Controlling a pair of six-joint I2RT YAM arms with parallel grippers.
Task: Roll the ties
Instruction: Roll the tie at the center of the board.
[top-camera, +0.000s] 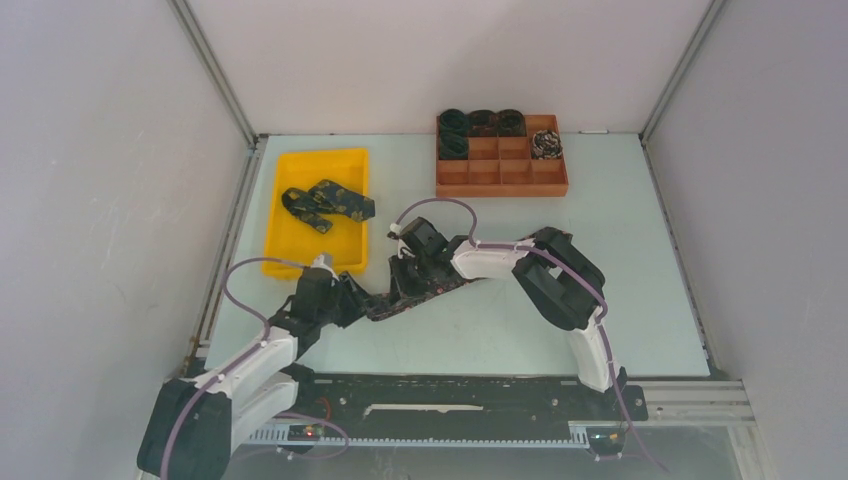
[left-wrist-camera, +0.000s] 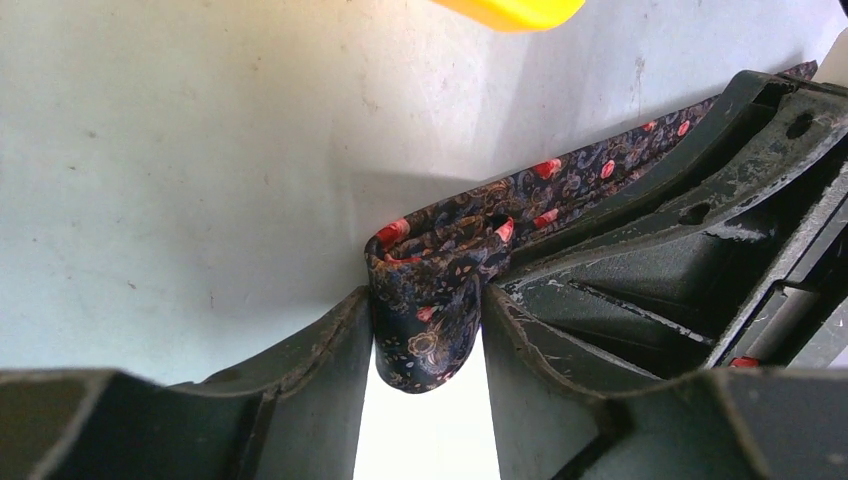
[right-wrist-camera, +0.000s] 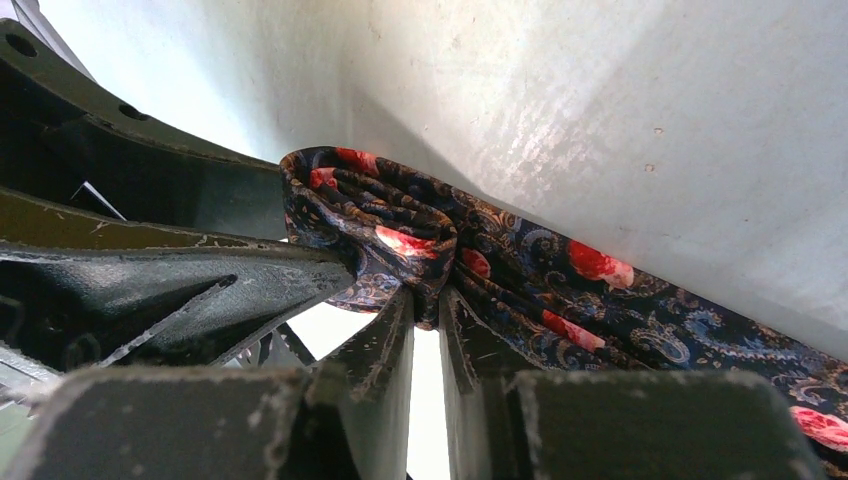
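The tie lies on the table between your two arms, its long side running from near-left to far-right. Your left gripper is closing on the folded near-left end. Your right gripper pinches the same fold, just beside it.

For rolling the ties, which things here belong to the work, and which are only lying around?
Belong to the job:
- held tie, pinched by right gripper, with left gripper closing on it
- loose ties in yellow tray
- rolled ties in divided box

Only around:
- lilac cables
- metal rail
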